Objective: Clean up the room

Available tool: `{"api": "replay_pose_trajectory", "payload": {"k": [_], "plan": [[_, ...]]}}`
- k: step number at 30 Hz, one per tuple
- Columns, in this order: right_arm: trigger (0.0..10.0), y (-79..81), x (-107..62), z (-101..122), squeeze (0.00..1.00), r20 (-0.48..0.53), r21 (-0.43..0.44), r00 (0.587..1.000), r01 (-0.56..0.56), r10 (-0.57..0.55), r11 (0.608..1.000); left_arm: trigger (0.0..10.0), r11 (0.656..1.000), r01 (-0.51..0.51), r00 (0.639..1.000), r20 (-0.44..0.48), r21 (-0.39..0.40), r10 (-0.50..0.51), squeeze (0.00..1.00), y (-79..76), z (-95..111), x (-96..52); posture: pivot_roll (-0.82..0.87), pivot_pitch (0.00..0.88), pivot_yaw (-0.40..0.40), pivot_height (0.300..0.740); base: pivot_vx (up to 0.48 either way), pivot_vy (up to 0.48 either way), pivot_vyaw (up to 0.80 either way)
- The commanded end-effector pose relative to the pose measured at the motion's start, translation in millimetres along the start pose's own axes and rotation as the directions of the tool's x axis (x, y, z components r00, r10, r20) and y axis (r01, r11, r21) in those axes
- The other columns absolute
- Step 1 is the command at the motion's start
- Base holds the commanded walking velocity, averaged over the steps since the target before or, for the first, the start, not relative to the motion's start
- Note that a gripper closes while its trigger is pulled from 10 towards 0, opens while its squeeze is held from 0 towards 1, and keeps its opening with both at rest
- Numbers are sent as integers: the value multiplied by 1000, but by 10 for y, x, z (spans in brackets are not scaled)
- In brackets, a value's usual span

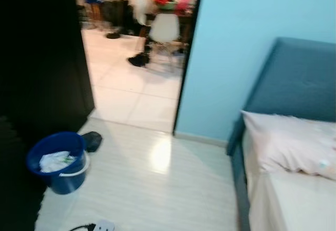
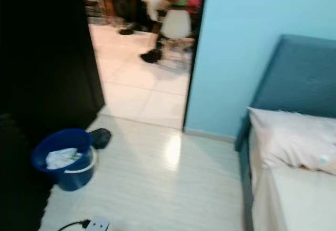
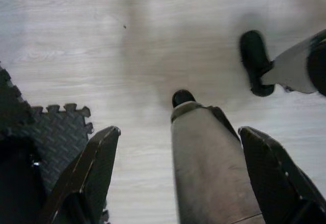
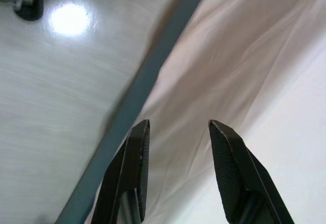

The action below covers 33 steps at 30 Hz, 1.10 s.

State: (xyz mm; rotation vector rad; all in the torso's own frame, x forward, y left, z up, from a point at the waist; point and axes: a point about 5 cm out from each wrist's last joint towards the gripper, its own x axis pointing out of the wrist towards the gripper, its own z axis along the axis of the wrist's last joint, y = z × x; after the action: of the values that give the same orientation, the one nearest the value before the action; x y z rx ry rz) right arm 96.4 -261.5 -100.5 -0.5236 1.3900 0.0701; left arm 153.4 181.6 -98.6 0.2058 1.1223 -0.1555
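Blue bucket (image 1: 56, 163) with white trash (image 1: 56, 160) inside stands on the floor (image 1: 152, 189) at left, beside the dark wardrobe (image 1: 42, 58) — a black item (image 1: 92, 140) just behind it. Bed (image 1: 294, 189) with pillow (image 1: 289, 147) at right. Left end effector (image 3: 178, 147) open, empty, over floor near a foam mat (image 3: 51, 137). Right end effector (image 4: 175, 132) open, empty — above the bed edge.

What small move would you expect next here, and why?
Probably a step toward the blue bucket on the floor to the robot's left. It already holds white scraps, a dark item lies right beside it, and both the left gripper and right gripper hang open, holding nothing.
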Motion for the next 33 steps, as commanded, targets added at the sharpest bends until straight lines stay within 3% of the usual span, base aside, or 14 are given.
{"api": "replay_pose_trajectory", "payload": {"k": [1, 6, 33], "plan": [[10000, -42, -3, 54, 0, 15, -8, 1000, 11, -10, 1000, 10000, 1000, -3, 1000, -1, 22, 3, 0, -1, 7, 1, 8, 0, -44, 740, 0, 0, -763], [10000, -23, -2, 66, 0, 17, -4, 1000, 7, -7, 1000, 10000, 998, -10, 1000, 8, 54, 10, 0, -23, 24, 5, 5, 0, -40, 740, 0, 0, -760], [10000, 33, -1, 96, 0, 29, 16, 1000, 1, -1, 1000, 10000, 999, 23, 999, 27, 28, -23, 0, -21, 72, 6, 9, 0, -34, 740, 0, 0, -756]]}}
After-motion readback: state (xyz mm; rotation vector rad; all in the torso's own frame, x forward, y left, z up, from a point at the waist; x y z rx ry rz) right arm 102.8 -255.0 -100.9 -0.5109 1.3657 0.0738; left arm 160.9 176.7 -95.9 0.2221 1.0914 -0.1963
